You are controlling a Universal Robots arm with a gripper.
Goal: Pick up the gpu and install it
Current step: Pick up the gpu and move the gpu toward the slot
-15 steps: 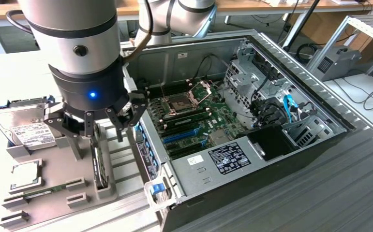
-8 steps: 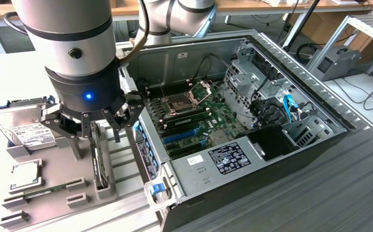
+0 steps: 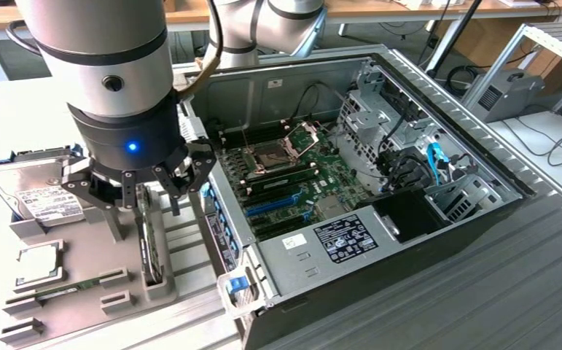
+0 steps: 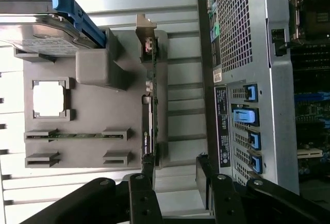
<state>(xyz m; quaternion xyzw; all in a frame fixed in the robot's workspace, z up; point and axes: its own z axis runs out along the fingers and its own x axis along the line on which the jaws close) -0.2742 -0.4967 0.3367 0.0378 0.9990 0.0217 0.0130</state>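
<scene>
Exterior view, claw: the black two-fingered claw (image 3: pixel 150 200) on the thick grey robot arm (image 3: pixel 106 65) is held low over the grey plastic parts holder (image 3: pixel 76 248). Its jaws are partly open and nothing is gripped.
Exterior view, gpu: the gpu (image 3: pixel 149 244), a thin flat green circuit card with a dark face, is stood on its long edge in a slot of the parts holder, directly beneath the claw. Whether it is touched by the claw cannot be told.
Wrist view, gpu: the gpu (image 4: pixel 150 105) is seen edge-on in its slot, with the silver metal end bracket (image 4: pixel 146 28) at the end far from the claw.
Wrist view, claw: the claw (image 4: pixel 174 185) is shown open. One of the black fingers (image 4: pixel 143 193) is lined up with the near end of the card, and the other is set towards the case.
Other parts on the holder: a silver hard drive (image 3: pixel 38 191) in a blue frame, a square silver processor chip (image 3: pixel 36 262) and a narrow green memory stick (image 3: pixel 67 286) are laid apart from the gpu.
Case: the open grey metal computer case (image 3: pixel 261 91) is laid on its side just beside the holder, on the exterior view's right, with the green motherboard (image 3: pixel 310 182) exposed. No card is seated there.
</scene>
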